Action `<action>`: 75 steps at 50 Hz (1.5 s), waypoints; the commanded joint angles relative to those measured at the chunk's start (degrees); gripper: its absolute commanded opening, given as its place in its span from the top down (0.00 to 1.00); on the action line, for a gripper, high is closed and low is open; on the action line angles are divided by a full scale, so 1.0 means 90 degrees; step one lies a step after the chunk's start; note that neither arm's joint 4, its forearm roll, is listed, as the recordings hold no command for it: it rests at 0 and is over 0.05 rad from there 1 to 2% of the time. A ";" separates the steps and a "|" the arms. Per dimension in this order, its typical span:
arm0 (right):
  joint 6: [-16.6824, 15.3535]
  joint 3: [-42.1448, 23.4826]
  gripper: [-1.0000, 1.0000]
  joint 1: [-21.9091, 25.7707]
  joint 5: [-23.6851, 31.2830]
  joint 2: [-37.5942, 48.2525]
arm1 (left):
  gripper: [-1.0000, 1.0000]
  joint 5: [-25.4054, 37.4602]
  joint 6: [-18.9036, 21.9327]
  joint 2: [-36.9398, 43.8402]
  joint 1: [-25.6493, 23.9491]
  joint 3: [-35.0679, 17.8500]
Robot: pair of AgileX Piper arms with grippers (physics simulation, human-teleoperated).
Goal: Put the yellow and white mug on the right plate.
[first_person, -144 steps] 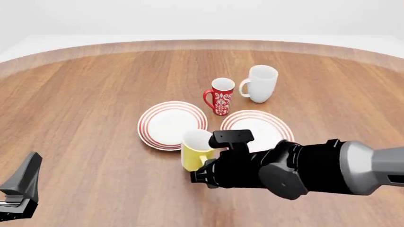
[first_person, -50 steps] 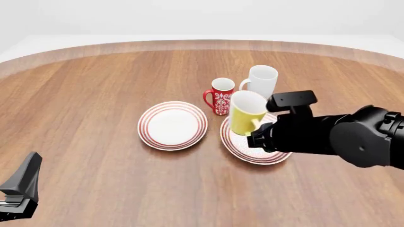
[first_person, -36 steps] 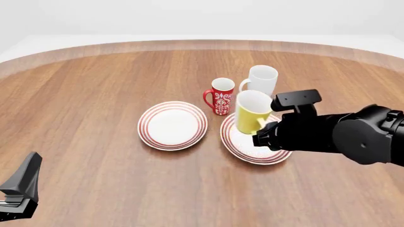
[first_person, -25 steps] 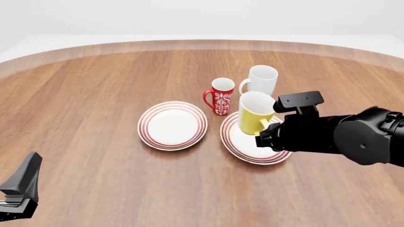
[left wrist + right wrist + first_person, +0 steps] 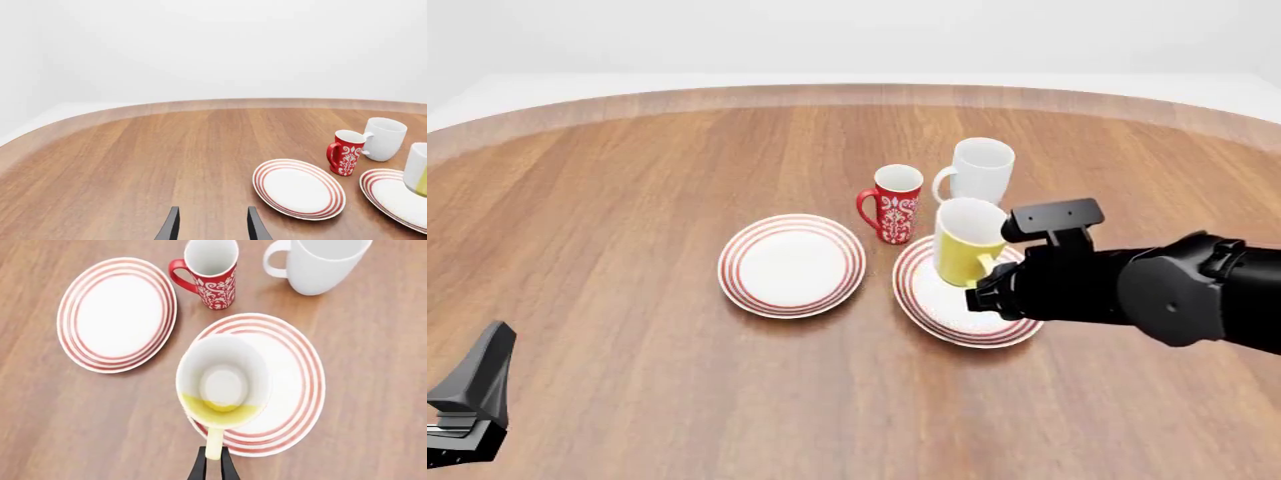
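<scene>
**rigwatcher:** where's the mug at? last I saw it was riding higher, out to the left of the plate.

**me:** Left wrist view first: the left gripper [image 5: 212,226] sits idle with its fingers spread and nothing between them. The yellow and white mug [image 5: 418,169] just peeks in at the edge over the right plate [image 5: 393,197], with the left plate [image 5: 298,188], red patterned mug [image 5: 346,152] and white mug [image 5: 385,138] beside it.

Front view: over the last second the mug [image 5: 969,243] has barely moved, still over the right plate [image 5: 941,305]. The right gripper [image 5: 998,296] is in front of it, so I can't tell if the base is touching.

Right wrist view: the right gripper [image 5: 213,463] is pinched narrow on the yellow handle, and the mug [image 5: 223,382] hangs over the plate's [image 5: 299,370] near-left part, not centred. I reckon I just finish the lowering, then let go.
</scene>
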 commanded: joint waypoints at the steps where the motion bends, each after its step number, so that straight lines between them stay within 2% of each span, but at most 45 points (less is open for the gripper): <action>1: -0.0058 0.0045 1.00 -0.0128 -0.0179 0.0125 | 0.00 0.0000 0.0000 0.0000 0.0000 0.0000; 48: -0.0219 0.0186 1.00 -0.0515 -0.0827 0.0662 | 0.00 0.0000 0.0000 0.0000 0.0000 0.0000; 75: -0.0114 0.0172 1.00 -0.0498 -0.1210 0.1121 | 0.00 0.0000 0.0000 0.0000 0.0000 0.0000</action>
